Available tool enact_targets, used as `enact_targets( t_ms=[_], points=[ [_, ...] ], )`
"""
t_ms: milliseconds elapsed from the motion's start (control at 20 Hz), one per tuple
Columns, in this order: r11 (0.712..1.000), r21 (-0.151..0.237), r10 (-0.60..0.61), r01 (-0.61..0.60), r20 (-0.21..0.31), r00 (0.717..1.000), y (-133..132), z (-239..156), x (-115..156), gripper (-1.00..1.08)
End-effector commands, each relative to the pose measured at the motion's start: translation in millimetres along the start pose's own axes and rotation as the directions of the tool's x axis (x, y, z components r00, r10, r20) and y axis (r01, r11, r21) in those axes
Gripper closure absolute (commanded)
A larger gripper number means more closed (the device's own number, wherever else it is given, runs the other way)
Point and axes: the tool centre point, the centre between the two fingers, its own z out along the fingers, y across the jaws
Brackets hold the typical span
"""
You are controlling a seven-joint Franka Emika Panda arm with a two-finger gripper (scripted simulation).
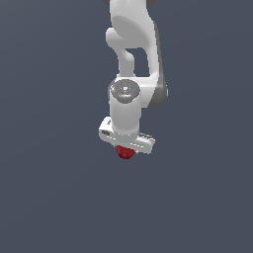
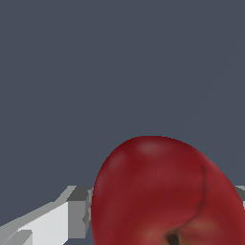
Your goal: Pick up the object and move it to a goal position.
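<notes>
Surface point(image 1: 49, 197): plain dark slate-blue field filling both views. No edge, corner, seam or wall shows, so floor and backdrop cannot be told apart, and nothing can be placed by edges.

Arm point(image 1: 133, 44): white, glossy, with a dark grey band along the side toward the exterior view's right. It enters at the top of the exterior view and runs downward through a bend. The last link is a stout upright cylinder with a shiny grey cap facing the camera. The wrist points straight down.

Gripper point(image 1: 127, 148): white crossbar at the foot of the cylinder, tilted, its end toward the exterior view's left sitting higher than the other. In the wrist view one white finger point(image 2: 72, 210) with a grey inner face lies right against one side of the apple; a sliver of grey shows at the opposite side. The jaws stand closed upon the apple, one on each flank.

Apple point(image 1: 125, 153): small, dark red, glossy, much narrower than the crossbar. It hangs directly under the crossbar's middle, its top hidden by the gripper. The wrist view shows it point(image 2: 162, 191) very near the camera, with a crease and a dark dimple. Whether it touches the surface cannot be told.
</notes>
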Motion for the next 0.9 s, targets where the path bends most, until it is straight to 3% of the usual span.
enact_targets(
  t_ms=[0, 850],
  points=[
    [1.0, 0.001, 0.0, 0.0, -0.002, 1.0, 15, -21, 16, 1.08],
    [1.0, 0.0, 0.0, 0.0, -0.003, 1.0, 90, -117, 99, 1.08]
  ],
)
